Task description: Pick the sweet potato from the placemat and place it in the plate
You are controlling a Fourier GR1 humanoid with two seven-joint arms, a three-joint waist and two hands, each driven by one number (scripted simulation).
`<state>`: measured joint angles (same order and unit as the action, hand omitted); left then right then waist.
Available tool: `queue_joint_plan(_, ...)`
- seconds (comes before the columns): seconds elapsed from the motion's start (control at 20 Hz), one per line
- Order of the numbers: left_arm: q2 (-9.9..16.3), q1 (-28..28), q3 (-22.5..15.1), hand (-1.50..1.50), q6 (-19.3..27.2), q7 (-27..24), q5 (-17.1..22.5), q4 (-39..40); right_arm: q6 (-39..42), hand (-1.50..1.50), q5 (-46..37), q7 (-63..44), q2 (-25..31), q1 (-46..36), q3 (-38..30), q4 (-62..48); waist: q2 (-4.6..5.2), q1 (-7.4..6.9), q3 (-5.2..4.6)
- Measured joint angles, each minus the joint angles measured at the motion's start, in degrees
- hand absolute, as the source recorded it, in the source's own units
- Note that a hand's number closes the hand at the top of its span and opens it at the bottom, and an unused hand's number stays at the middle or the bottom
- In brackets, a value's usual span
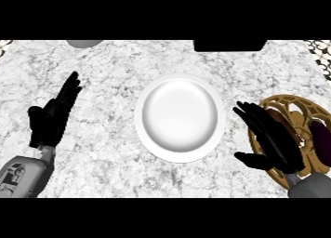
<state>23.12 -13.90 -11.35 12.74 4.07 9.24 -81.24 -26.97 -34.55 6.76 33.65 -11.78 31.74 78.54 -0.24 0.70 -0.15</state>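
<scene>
Open right robot hand (273,137) over placemat (297,106); no writing visible.

Dark purple sweet potato (324,142) lies on gold placemat (292,104); white plate (180,117) bare.

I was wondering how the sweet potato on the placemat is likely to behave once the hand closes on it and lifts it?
The sweet potato looks long and rounded, so it may roll if nudged sideways on the gold placemat. It appears solid, so probably stiff rather than floppy. Its skin looks smooth and dark, so it might slip unless the right hand, now open beside it, wraps round its middle.
</scene>
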Motion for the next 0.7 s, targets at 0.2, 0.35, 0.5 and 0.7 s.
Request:
queue_joint_plan(0.2,-0.7,-0.2,0.3,0.0,0.0,0.3,-0.8,0.3,1.9,-1.5,-6.5,-7.2,3.3,1.2,-0.5,9.9,-0.09,0.16,0.03)
queue_joint_plan(0.35,-1.2,0.2,0.4,0.0,0.3,0.0,-1.3,0.7,8.4,-1.5,-10.8,-15.5,7.2,1.0,-0.8,15.9,-0.25,0.5,-0.05)
queue_joint_plan(0.5,-0.7,0.0,1.0,0.0,-0.5,-0.1,-1.0,1.1,16.9,-1.5,-13.6,-23.9,10.3,1.1,-0.5,20.4,-0.32,0.75,-0.12)
queue_joint_plan(0.7,-0.4,-0.7,1.7,0.0,-1.4,-0.3,-1.0,1.5,30.2,-1.5,-14.6,-35.6,10.6,-1.2,0.0,26.6,-0.16,0.19,-0.08)
